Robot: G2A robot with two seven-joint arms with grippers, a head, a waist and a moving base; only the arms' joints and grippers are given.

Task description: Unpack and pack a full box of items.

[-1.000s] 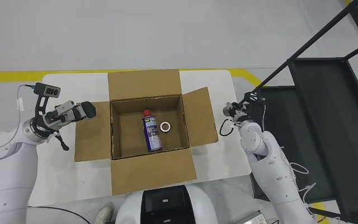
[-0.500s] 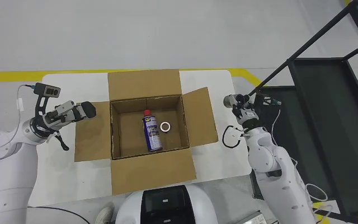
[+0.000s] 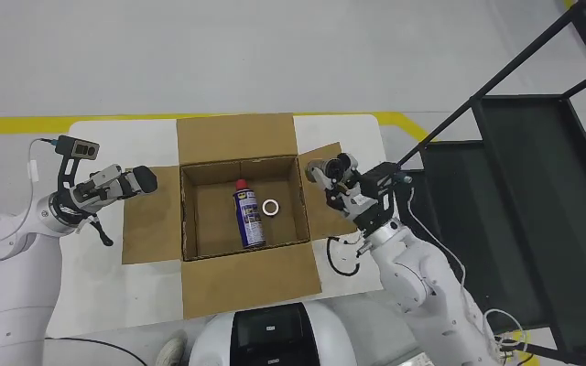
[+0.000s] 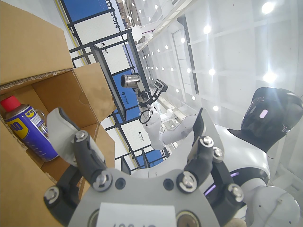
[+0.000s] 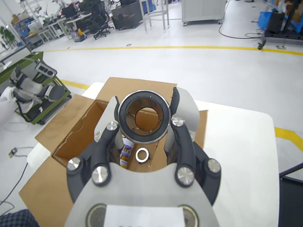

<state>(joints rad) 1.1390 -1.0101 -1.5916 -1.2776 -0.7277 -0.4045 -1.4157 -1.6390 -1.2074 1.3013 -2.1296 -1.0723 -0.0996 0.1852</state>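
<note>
An open cardboard box stands mid-table with its flaps spread. Inside lie a blue and yellow spray can with a red cap and a small silver ring. My right gripper hovers over the box's right flap, shut on a hollow metal cylinder. The right wrist view looks through that cylinder held between the fingers, with the can and ring below. My left gripper is open over the left flap, holding nothing; its wrist view shows the can and the cylinder far off.
The white table has bare strips around the box. A dark metal rack stands just off its right side. A green cart stands on the floor beyond the table's left end.
My right arm has swung left from the table's right edge to above the box's right flap, carrying the cylinder. The left arm has stayed put.
</note>
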